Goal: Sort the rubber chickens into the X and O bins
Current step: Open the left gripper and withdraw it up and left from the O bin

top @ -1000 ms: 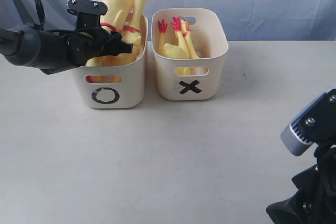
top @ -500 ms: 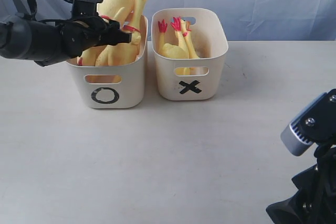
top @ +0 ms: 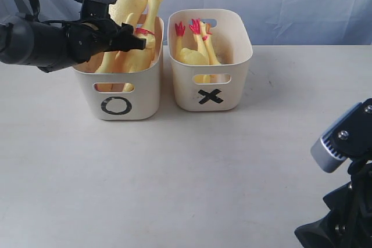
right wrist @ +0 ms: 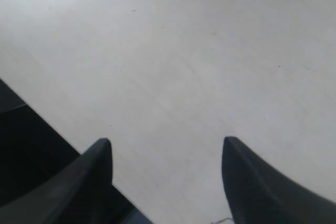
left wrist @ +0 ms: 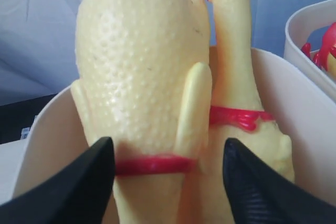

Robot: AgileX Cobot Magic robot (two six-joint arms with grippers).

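Sorting appears done: two larger rubber chickens (top: 136, 4) stand in the O bin (top: 119, 105) between the wide-spread left gripper (left wrist: 167, 153), perhaps untouched; two smaller chickens (top: 195, 50) fill the X bin (top: 232, 39) beside it. The right gripper (right wrist: 167, 156) gapes over the surface (top: 192, 166).

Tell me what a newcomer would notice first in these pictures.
Two large yellow rubber chickens tower out of the O bin at the back left of the exterior view, with the open left gripper close up to them. Beside it, two smaller chickens sit low in the X bin.
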